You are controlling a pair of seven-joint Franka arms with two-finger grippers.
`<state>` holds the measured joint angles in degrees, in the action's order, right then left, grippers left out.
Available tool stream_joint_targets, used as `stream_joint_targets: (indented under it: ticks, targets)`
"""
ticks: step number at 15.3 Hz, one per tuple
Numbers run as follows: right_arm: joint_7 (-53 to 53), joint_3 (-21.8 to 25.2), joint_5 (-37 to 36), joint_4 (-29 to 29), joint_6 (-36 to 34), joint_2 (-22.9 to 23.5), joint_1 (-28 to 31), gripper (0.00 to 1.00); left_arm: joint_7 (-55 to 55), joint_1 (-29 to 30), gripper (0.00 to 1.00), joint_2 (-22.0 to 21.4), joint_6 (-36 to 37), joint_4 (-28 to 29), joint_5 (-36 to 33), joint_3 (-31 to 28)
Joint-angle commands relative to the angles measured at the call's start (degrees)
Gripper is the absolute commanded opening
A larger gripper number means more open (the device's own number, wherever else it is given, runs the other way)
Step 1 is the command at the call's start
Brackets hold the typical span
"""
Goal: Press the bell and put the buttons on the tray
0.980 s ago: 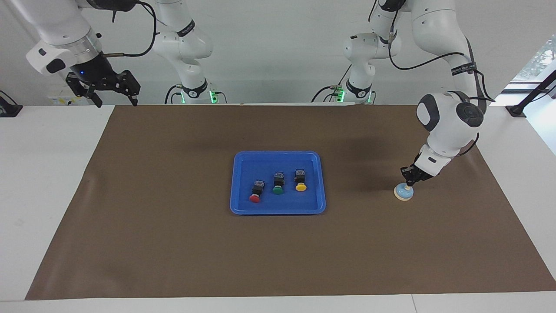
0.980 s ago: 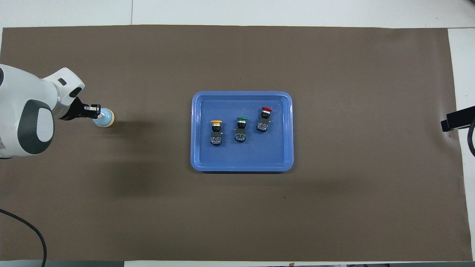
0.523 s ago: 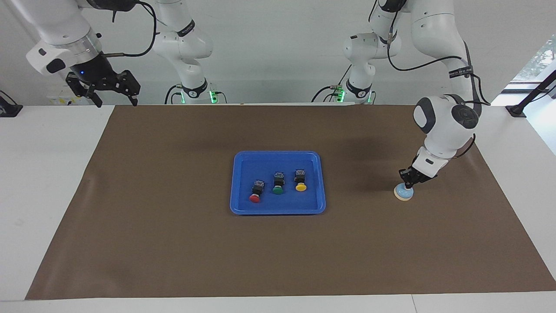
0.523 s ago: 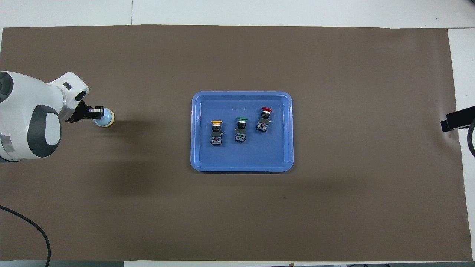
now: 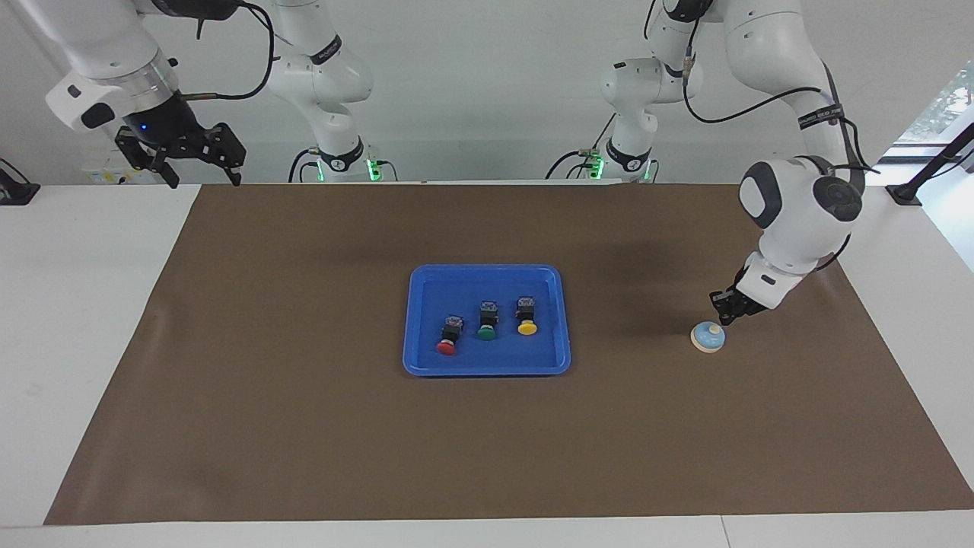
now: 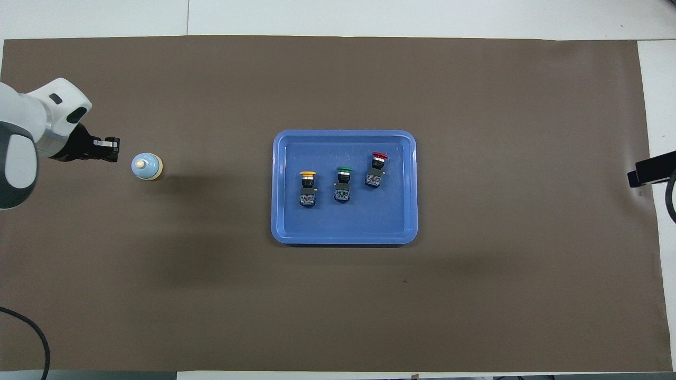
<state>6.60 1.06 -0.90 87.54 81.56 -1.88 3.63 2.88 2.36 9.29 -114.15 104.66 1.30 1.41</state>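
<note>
The tray (image 5: 487, 275) sits mid-mat (image 5: 304, 426) with three buttons (image 5: 487, 320) in a row in it. The bell (image 5: 708, 336) stands on the mat toward the left arm's end, well apart from the tray.

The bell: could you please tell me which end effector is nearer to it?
Left. The left end effector hangs just beside the bell, not touching it; the right end effector waits at the right arm's end.

Buttons (image 5: 487, 323) in tray (image 5: 426, 358); bell (image 5: 708, 336) apart.
</note>
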Motion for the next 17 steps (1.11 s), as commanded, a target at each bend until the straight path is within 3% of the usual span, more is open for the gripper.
stream_joint_targets:
  ticks: [1,2,3,5,8,11,17]
  targets:
    - [0.70,-0.53,0.99,0.97,-0.35,-1.02,0.85,1.00,-0.77,0.45,0.63,-8.13,6.99,1.08,-0.68,0.09]
    - [0.70,-0.53,0.99,1.05,-0.44,-1.02,0.85,1.00,-0.77,0.45,0.89,-10.32,9.54,1.08,-0.68,0.09]
    - [0.70,-0.62,0.99,0.97,-0.35,-1.02,0.85,1.00,-0.77,0.71,1.00,-12.26,11.56,0.99,-0.68,0.09]
    - [0.70,-0.62,0.99,0.97,-0.35,-1.02,0.85,1.00,-1.03,1.07,1.00,-15.52,14.65,1.08,-0.68,0.09]
    - [0.70,-0.62,0.99,1.06,-0.35,-1.02,0.85,1.00,-0.86,1.07,1.00,-16.94,19.56,-1.28,-0.59,0.00]
    - [0.70,-0.62,0.99,1.06,-0.35,-1.02,0.85,1.00,-0.77,1.07,1.00,-13.70,23.62,-8.49,-0.59,0.09]
    - [0.70,-0.62,0.99,0.97,-0.35,-1.02,0.85,1.00,-0.33,0.19,1.00,-11.84,23.45,-9.56,-0.59,0.17]
